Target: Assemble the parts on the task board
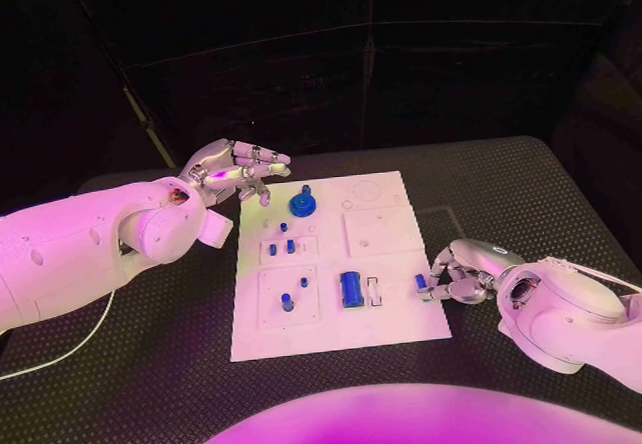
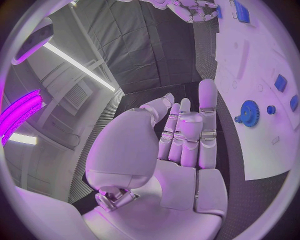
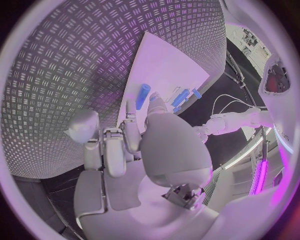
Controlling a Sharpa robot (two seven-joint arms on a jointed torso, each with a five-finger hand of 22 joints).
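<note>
The white task board point(image 1: 391, 323) lies in the middle of the table. At its far end sits a blue gear point(image 1: 304, 201) point(image 2: 249, 113); several small blue pegs point(image 1: 286, 302) stand in its left half, and a larger blue cylinder point(image 1: 351, 289) lies near the middle. My left hand point(image 1: 235, 171) point(image 2: 187, 135) hovers off the board's far left corner, fingers apart and holding nothing. At the board's right edge my right hand point(image 1: 461, 275) point(image 3: 150, 135) pinches a small blue peg point(image 1: 421, 282) point(image 3: 143, 96) between thumb and a finger, well above the board.
A black diamond-pattern table point(image 1: 158, 411) surrounds the board. A white cable point(image 1: 68, 350) trails over it at the left. The board's right half point(image 1: 379, 229) has empty recesses. Dark panels stand behind the table.
</note>
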